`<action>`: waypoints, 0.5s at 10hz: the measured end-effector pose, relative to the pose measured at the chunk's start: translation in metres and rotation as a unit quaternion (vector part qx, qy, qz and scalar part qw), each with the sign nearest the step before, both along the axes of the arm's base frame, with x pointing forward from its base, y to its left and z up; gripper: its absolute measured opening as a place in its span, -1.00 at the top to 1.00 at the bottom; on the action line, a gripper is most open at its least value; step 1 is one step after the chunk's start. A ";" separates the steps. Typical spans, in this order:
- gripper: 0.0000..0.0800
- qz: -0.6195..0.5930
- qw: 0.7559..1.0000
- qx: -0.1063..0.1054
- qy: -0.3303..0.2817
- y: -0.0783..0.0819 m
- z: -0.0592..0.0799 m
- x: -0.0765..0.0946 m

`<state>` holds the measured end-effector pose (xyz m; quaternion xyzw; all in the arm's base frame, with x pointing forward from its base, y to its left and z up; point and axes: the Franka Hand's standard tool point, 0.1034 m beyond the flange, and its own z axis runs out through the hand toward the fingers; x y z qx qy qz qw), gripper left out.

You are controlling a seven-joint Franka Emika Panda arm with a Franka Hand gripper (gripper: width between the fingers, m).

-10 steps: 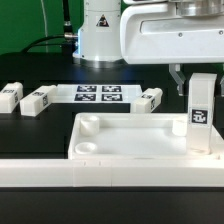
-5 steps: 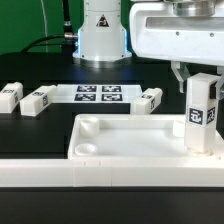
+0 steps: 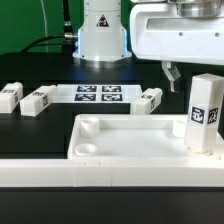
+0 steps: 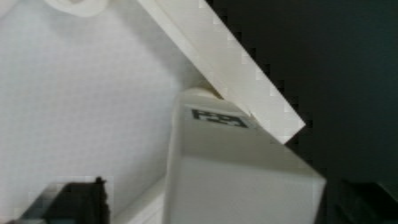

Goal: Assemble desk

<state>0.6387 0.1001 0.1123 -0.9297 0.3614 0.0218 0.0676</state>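
Gripper [image 3: 196, 70] fingers have spread, releasing the upright leg [image 3: 203, 113] in the panel [image 3: 130, 137] corner.

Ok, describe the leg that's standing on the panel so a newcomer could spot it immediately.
Find the large white rimmed panel at the front of the black table. In its corner on the exterior view's right stands a white block leg with a black tag. Unlike the three loose legs lying flat behind, it stands on end.

I see a robotics lab: black table [image 3: 30, 128], marker board [image 3: 98, 94] of square tags, white robot base [image 3: 98, 42] bearing a warning sticker [image 3: 101, 20].
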 end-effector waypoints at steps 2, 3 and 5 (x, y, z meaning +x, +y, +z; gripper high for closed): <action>-0.62 0.100 0.995 -0.001 -0.014 -0.001 0.000 0.000; -0.62 0.145 0.989 -0.002 -0.020 -0.001 0.000 0.000; -0.62 0.248 0.968 -0.014 -0.033 0.001 0.001 0.000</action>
